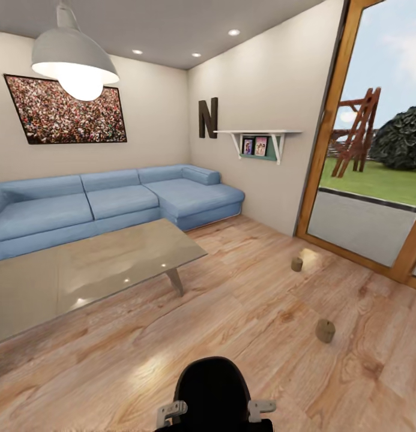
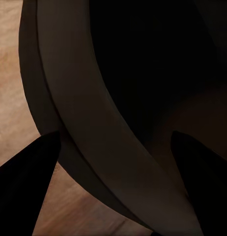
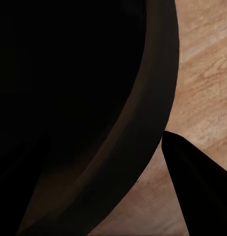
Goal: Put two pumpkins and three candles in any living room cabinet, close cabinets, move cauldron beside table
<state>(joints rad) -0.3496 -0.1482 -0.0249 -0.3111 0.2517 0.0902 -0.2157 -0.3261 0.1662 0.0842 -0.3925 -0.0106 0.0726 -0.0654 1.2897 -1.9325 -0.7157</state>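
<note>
Head view has two stubby tan candles (image 1: 325,330) lower right; wrist views show the robot's own round black base below both grippers' open dark fingers (image 2: 25,187).

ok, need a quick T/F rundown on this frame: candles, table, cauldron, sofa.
1. Two candles stand on the wooden floor. True: the near candle and the far candle are both there.
2. A candle sits on the coffee table. False: none shows on it.
3. The cauldron is at the head view's bottom edge. False: that is the robot's own base.
4. The sofa is red. False: blue.
5. The cauldron sits on the table. False: no cauldron shows on it.
</note>
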